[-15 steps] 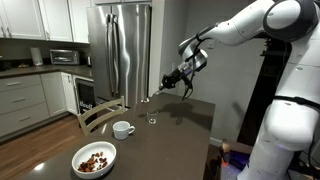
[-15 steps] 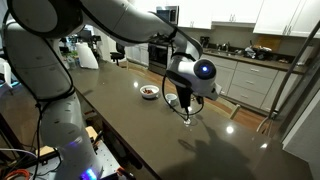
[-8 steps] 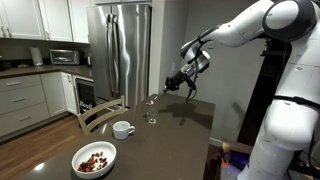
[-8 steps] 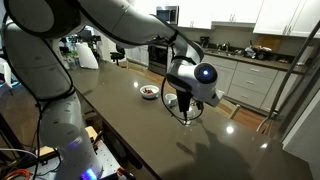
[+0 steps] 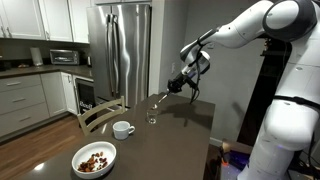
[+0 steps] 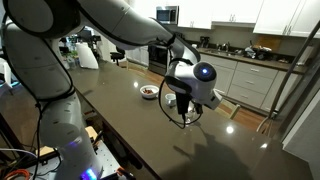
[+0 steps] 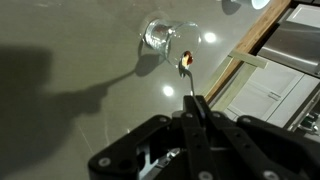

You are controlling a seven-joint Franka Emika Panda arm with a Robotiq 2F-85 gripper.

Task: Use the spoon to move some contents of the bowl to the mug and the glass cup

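Note:
My gripper (image 7: pixel 196 110) is shut on the thin handle of the spoon (image 7: pixel 187 68). The spoon's head carries a few brown contents and hangs beside the glass cup (image 7: pixel 160 36), just off its rim. In an exterior view the gripper (image 5: pixel 180 84) is above the table, the spoon (image 5: pixel 160 96) slants down over the glass cup (image 5: pixel 152 118), and the white mug (image 5: pixel 123 129) stands beside the cup. The white bowl (image 5: pixel 93 158) with brown contents (image 5: pixel 94 157) sits near the table's front end. The bowl (image 6: pixel 149 92) also shows behind the gripper (image 6: pixel 184 100).
The dark table (image 5: pixel 170 145) has a wooden chair (image 5: pixel 100 113) against its edge. A steel fridge (image 5: pixel 120 50) and kitchen counters stand behind. In the wrist view the wooden floor (image 7: pixel 245 50) runs along the right.
The gripper has shifted the spoon a little sideways, so its head has come closer over the glass cup. The jaws stayed shut.

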